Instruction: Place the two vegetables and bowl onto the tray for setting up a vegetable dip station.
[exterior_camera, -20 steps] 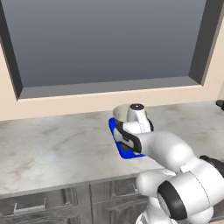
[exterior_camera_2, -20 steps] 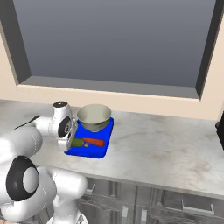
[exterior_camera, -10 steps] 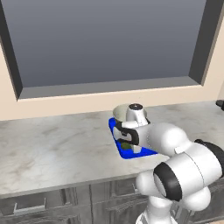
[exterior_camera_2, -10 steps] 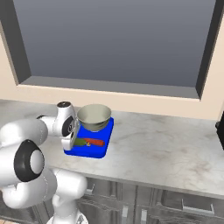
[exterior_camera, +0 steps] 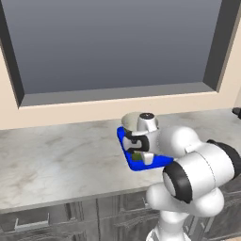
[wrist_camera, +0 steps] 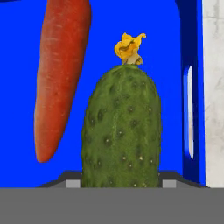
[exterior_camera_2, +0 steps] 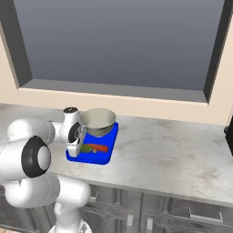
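The blue tray [exterior_camera_2: 103, 158] lies on the counter under the window. The grey-green bowl [exterior_camera_2: 98, 121] stands on its far end. The orange carrot [exterior_camera_2: 98, 148] lies flat on the tray floor [wrist_camera: 131, 26], and the dark green cucumber [wrist_camera: 120, 131] sits beside it, with a yellow flower at its tip. My gripper [wrist_camera: 120, 184] is low over the tray's near end and shut on the cucumber, one finger tip against each side. In the left base view my hand [exterior_camera: 137, 149] hides most of the tray [exterior_camera: 143, 163], and the bowl [exterior_camera: 130, 120] peeks out behind it.
The tray's handle slot [wrist_camera: 189, 113] is at its near short end, beside bare marble counter [wrist_camera: 214, 87]. A window ledge [exterior_camera_2: 113, 91] runs along the wall behind. A dark object [exterior_camera_2: 229, 136] sits at the counter's far right edge.
The arm's elbow and shoulder have swung closer to the tray. The hand has stayed over the tray's near end, jaws unchanged on the cucumber.
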Motion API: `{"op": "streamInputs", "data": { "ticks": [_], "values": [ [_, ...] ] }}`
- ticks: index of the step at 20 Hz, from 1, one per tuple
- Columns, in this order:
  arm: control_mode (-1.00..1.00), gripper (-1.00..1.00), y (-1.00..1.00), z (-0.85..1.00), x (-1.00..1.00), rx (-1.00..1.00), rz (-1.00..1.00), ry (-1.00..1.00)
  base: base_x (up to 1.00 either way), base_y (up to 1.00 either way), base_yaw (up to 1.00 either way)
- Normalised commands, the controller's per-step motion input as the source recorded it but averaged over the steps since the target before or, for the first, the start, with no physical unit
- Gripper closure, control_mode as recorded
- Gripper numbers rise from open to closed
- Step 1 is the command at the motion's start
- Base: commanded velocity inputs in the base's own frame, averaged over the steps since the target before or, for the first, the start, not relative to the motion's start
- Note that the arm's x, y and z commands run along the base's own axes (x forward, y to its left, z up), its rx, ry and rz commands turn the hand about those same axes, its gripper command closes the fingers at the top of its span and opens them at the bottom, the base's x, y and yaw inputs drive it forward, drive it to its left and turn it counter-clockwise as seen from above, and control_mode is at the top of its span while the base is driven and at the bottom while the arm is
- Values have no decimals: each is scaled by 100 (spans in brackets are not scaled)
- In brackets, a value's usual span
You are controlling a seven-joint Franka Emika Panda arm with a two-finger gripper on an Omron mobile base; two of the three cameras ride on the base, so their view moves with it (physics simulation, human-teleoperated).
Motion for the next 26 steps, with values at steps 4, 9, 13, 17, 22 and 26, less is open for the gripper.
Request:
{"op": "streamInputs", "data": {
  "ticks": [4, 9, 13, 17, 22, 26],
  "values": [
    [-100, 100, -10, -13, 2, 0, 0, 0, 0, 0, 0],
    [-100, 100, -10, -10, 7, 0, 0, 0, 0, 0, 0],
    [-100, 100, -9, -11, 8, 0, 0, 0, 0, 0, 0],
    [-100, 100, -7, -12, 8, 0, 0, 0, 0, 0, 0],
    [-100, 100, -3, -14, 8, 0, 0, 0, 0, 0, 0],
    [-100, 100, -2, -14, 4, 0, 0, 0, 0, 0, 0]
  ]
}}
